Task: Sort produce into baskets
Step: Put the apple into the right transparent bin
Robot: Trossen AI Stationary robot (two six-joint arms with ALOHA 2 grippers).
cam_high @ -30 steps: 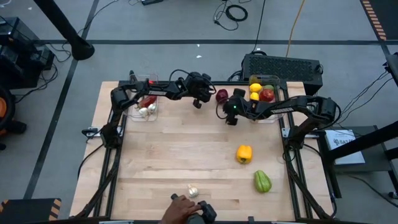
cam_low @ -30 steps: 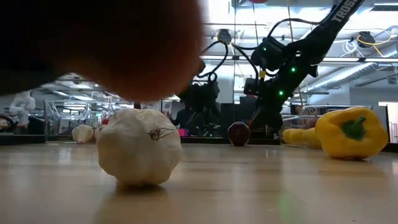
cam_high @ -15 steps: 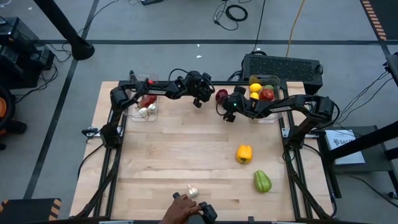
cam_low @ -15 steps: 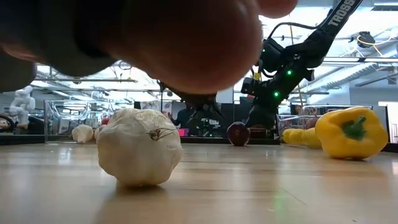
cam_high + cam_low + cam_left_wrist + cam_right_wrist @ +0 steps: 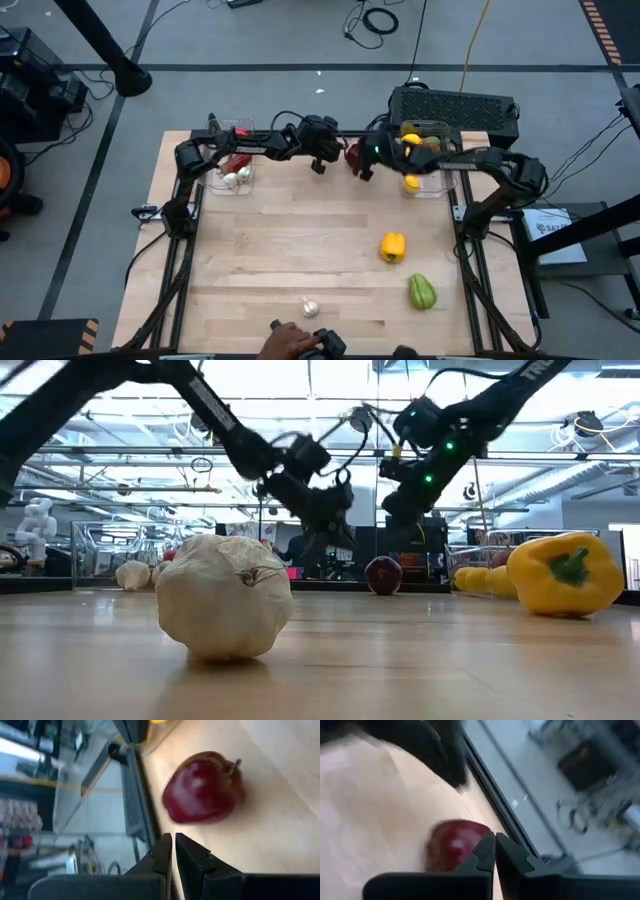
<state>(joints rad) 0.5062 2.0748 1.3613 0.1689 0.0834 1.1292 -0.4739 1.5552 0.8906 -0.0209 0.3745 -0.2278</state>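
A dark red apple [image 5: 353, 153] rests on the table near the far edge, between my two grippers; it also shows in the low view [image 5: 383, 574]. My left gripper [image 5: 319, 166] hangs shut just left of it, its fingers [image 5: 173, 842] short of the apple [image 5: 202, 787]. My right gripper [image 5: 363, 174] is shut just right of and nearer than the apple, above the table, with the apple [image 5: 451, 851] beyond its fingers [image 5: 495, 846]. The left basket [image 5: 251, 181] holds garlic and red pieces. The right basket [image 5: 443, 188] holds lemons and a red piece.
A yellow pepper [image 5: 393, 246], a green pepper [image 5: 422, 291] and a garlic bulb [image 5: 311, 307] lie on the near half of the table. A person's hand [image 5: 288, 342] is at the near edge. A black box [image 5: 455, 105] stands behind the right basket.
My right gripper has risen and gone toward the table's far edge, closer to the apple, rolling a little. The person's hand that hung over the garlic at the near edge has drawn back. The garlic and the apple have stayed put.
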